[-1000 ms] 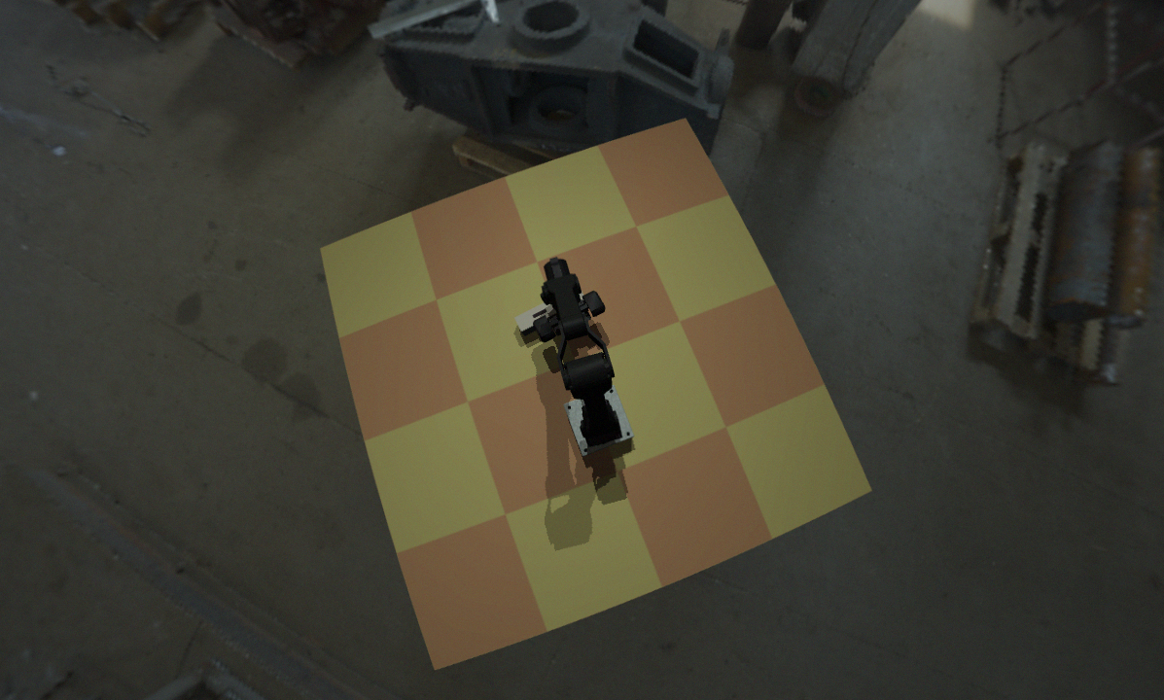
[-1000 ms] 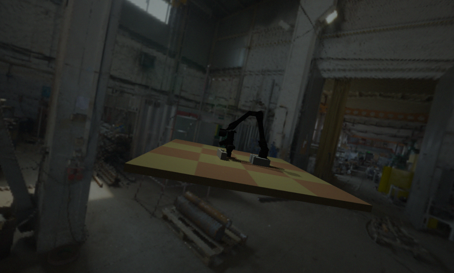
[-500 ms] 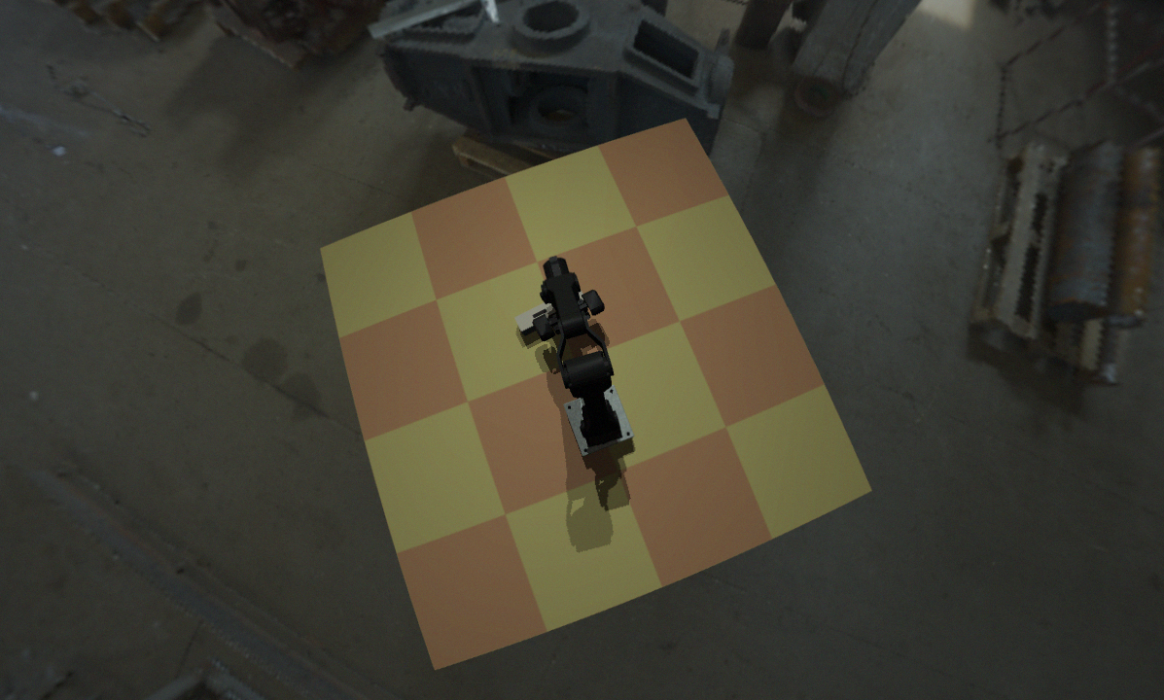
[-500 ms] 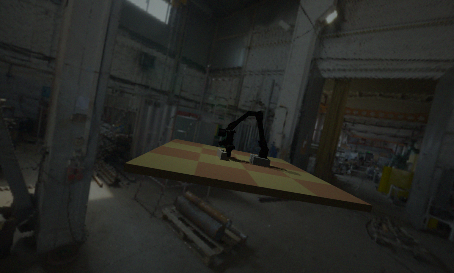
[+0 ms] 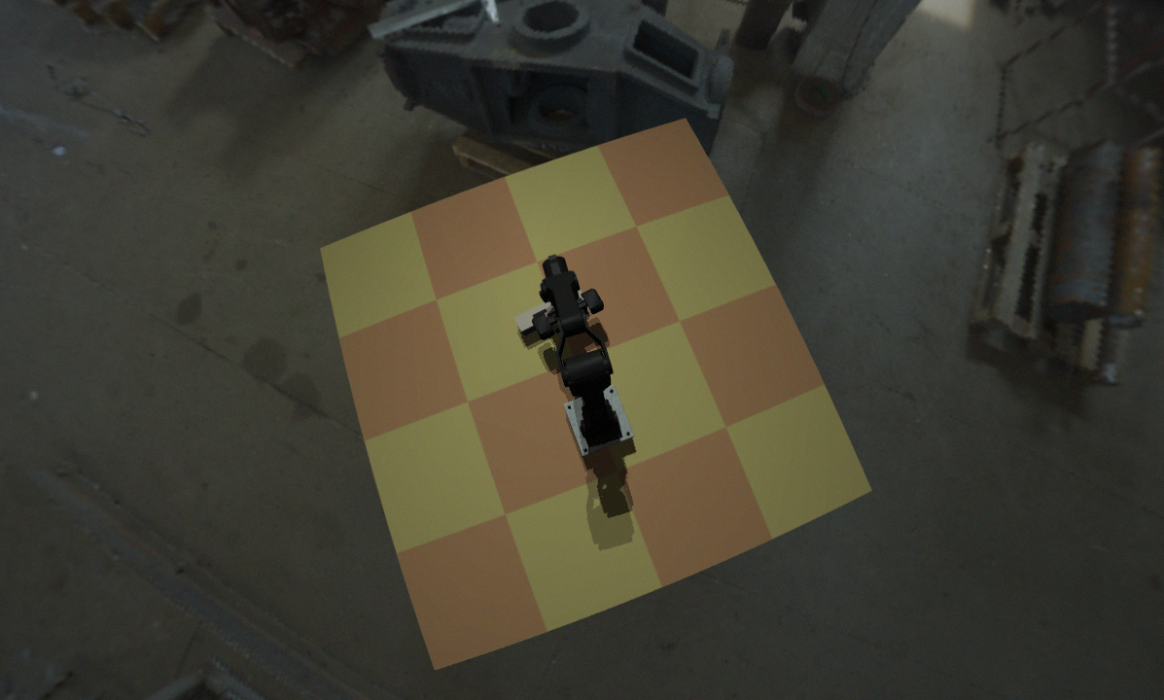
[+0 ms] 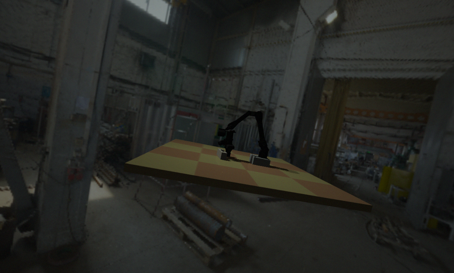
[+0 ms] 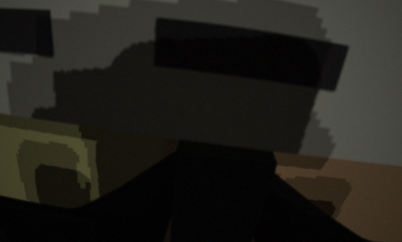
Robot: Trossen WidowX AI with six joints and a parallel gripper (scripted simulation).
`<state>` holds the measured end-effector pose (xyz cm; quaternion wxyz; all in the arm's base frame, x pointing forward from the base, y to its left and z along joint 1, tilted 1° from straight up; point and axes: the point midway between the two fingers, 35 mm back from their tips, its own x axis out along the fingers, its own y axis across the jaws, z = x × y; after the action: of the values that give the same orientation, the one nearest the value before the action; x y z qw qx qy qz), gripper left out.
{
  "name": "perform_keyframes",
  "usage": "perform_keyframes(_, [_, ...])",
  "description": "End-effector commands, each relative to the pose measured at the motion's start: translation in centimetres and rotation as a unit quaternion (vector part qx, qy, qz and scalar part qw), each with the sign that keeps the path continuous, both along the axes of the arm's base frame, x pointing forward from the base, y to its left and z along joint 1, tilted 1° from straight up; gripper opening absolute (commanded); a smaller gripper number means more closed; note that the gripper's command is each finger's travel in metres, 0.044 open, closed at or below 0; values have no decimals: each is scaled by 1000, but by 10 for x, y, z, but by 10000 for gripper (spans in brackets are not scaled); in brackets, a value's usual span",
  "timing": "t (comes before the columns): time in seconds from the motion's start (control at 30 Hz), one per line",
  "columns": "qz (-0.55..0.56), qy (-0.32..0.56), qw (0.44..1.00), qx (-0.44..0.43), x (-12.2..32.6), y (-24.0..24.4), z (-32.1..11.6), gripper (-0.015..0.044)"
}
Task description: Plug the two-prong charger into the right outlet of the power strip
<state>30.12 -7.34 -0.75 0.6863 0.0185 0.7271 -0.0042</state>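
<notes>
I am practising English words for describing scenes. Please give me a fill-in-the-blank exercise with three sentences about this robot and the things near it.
1. The end effector is shut on the dark ____.
2. The grey power strip lies on a board with yellow and ____ squares.
3. In the wrist view, the dark slots on the power strip number ____.

Missing words: charger; orange; two
</notes>
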Motion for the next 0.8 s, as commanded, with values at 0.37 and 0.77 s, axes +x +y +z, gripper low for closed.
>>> perform_keyframes(0.37, [-3,-1,1000,-1,5,-1,1,0])
perform_keyframes(0.77, [-3,-1,1000,-1,8,-1,1,0])
